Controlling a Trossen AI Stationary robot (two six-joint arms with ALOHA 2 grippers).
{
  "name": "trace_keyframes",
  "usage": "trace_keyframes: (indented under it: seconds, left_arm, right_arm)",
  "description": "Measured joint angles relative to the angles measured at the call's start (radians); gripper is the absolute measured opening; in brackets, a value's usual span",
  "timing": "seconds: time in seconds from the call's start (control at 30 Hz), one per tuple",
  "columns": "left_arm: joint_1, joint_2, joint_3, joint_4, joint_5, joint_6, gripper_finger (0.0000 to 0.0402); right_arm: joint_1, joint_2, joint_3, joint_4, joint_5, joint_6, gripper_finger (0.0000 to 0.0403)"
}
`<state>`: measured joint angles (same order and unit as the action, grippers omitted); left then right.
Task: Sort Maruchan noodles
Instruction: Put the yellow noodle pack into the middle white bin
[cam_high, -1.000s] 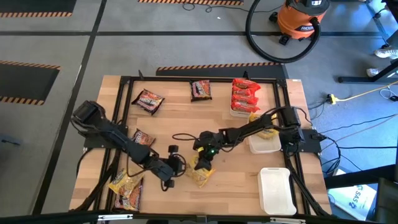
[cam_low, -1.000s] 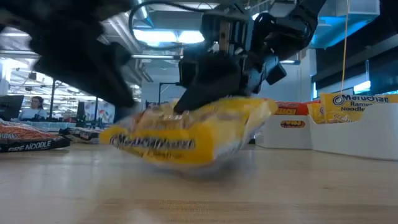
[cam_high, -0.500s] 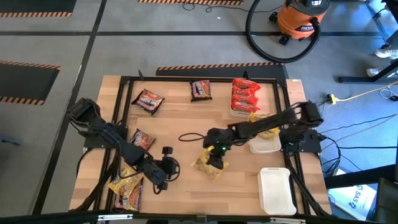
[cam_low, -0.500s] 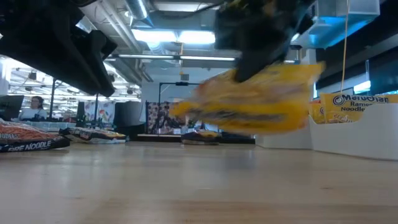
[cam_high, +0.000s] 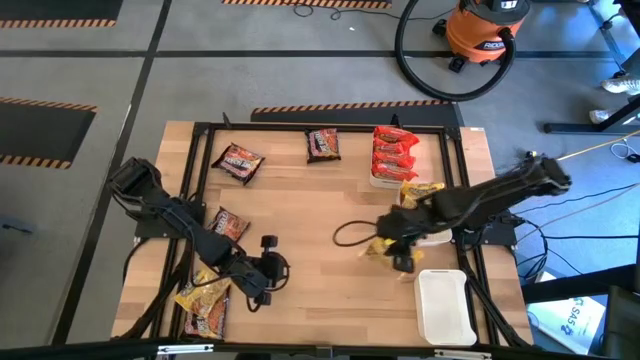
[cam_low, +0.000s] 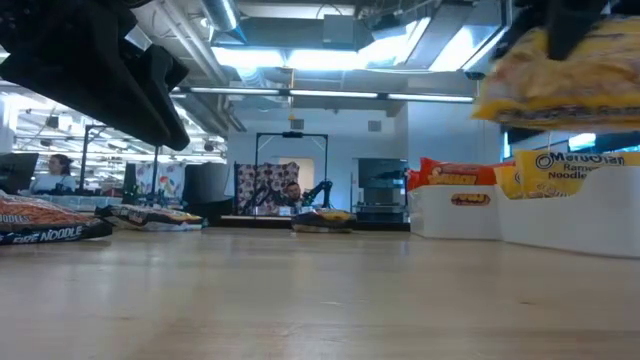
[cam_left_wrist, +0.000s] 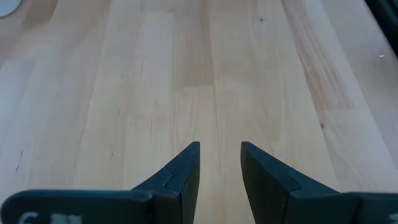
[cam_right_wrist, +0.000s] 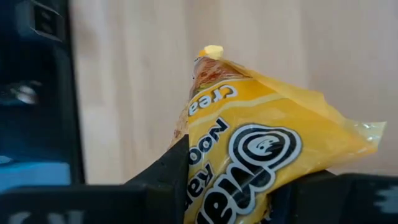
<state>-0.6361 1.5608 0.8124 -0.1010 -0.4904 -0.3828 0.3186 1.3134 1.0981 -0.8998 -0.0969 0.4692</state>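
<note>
My right gripper (cam_high: 392, 250) is shut on a yellow Maruchan noodles packet (cam_right_wrist: 261, 143), held high above the table's right half; the low view shows the packet (cam_low: 565, 65) well off the wood. My left gripper (cam_high: 268, 274) stands open low over bare wood near the front left, with nothing between its fingers (cam_left_wrist: 186, 171). Dark brown packets (cam_high: 238, 160) (cam_high: 323, 145) (cam_high: 228, 222) lie flat on the table. Red packets (cam_high: 393, 155) are stacked in a white tray at the far right. Another yellow packet (cam_high: 420, 190) lies in the tray beside it. My right gripper pinches the yellow packet between its two fingers, one on each side of the packet's near part (cam_right_wrist: 202, 165). The fingers slant down from the table's right side. The packet sticks out past the fingertips, its far corner (cam_right_wrist: 211, 53) free, lifted clear of the table.
An empty white tray (cam_high: 445, 305) sits at the near right, another white tray (cam_high: 425, 235) just beyond it. A yellow packet (cam_high: 203, 295) and a dark one (cam_high: 207, 320) lie at the near left. Bare wood spans the table's middle. A black frame rail (cam_high: 320, 127) borders the table.
My right gripper has risen and gone toward the table's right edge, tipping more steeply down. The yellow packet, which lay on the table near the middle, has been lifted clear and carried along toward the white trays.
</note>
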Motion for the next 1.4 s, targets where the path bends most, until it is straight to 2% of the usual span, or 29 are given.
trace_keyframes:
  seconds: [0.2, 0.3, 0.4, 0.53, 0.63, 0.9, 1.4]
  left_arm:
    - [0.001, 0.000, 0.000, 0.005, -0.003, 0.000, 0.0109]
    - [0.001, 0.000, 0.000, 0.006, -0.013, 0.007, 0.0109]
    - [0.003, 0.000, 0.000, 0.007, -0.025, 0.009, 0.0109]
    - [0.011, 0.000, 0.000, 0.008, -0.025, 0.010, 0.0109]
    - [0.019, 0.000, 0.000, 0.008, -0.025, 0.019, 0.0109]
    - [0.022, 0.000, 0.000, 0.008, -0.025, 0.026, 0.0109]
    - [0.023, 0.000, 0.000, 0.007, -0.023, 0.030, 0.0109]
  right_arm:
    - [0.031, -0.093, 0.000, -0.292, 0.134, 0.050, 0.0124]
    - [0.031, -0.101, 0.000, -0.411, 0.154, 0.061, 0.0124]
    - [0.031, -0.100, 0.000, -0.502, 0.171, 0.050, 0.0124]
    - [0.031, -0.097, 0.000, -0.569, 0.261, 0.006, 0.0124]
    - [0.031, -0.097, -0.014, -0.563, 0.323, -0.013, 0.0124]
    - [0.029, -0.097, -0.152, -0.473, 0.341, -0.158, 0.0124]
    - [0.028, -0.089, -0.324, -0.277, 0.405, -0.308, 0.0124]
